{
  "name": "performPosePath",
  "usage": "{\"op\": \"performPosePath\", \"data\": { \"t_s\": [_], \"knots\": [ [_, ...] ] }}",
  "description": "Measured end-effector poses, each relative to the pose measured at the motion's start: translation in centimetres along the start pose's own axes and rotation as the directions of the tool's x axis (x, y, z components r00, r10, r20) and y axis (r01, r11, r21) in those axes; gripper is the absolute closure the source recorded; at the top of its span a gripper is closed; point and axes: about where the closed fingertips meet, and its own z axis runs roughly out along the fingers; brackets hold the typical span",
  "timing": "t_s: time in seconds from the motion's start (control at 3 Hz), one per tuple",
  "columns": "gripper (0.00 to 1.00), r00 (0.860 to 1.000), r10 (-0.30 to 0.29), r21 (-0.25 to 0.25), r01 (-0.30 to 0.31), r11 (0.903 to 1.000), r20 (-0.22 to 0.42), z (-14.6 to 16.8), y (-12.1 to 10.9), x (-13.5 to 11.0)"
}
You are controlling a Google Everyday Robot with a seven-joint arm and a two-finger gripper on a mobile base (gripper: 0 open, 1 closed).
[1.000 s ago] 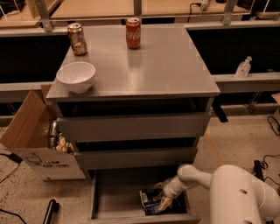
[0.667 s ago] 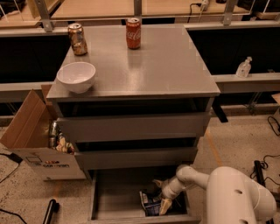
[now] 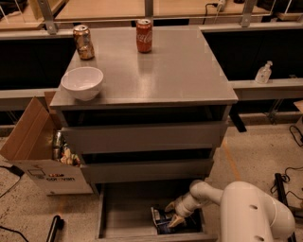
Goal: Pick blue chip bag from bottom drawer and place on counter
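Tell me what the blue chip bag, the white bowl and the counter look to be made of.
Blue chip bag: thin foil or plastic film, judging by its crumples and glints.
White bowl: probably glazed ceramic or plastic; it is smooth and opaque with a soft sheen.
Counter: grey and slightly glossy, perhaps laminate or painted metal; it faintly mirrors the red soda can.
The tool is down in the bottom drawer, at the bag.

Speckled floor — cardboard box left, wooden tabletops behind.

cans: we count two on the counter, red soda can, gold can
white bowl: one
blue chip bag: one
gripper: one, lower centre, in bottom drawer
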Motion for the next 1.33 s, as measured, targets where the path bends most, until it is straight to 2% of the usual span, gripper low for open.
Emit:
{"op": "performPosePath", "data": {
  "t_s": [0.33, 0.67, 1.0, 1.33],
  "knots": [
    [0.74, 1.000, 0.001, -0.001, -0.001, 1.0000, 0.018, -0.1, 0.0, 0.0],
    [0.95, 0.996, -0.017, 0.020, 0.015, 0.9997, 0.092, -1.6, -0.6, -1.1],
    [1.00, 0.966, -0.067, 0.051, 0.056, 0.9971, 0.252, -4.9, -1.3, -3.8],
    [1.00, 0.896, -0.129, 0.120, 0.085, 0.9891, 0.425, -10.1, -2.1, -6.7]
  ]
}}
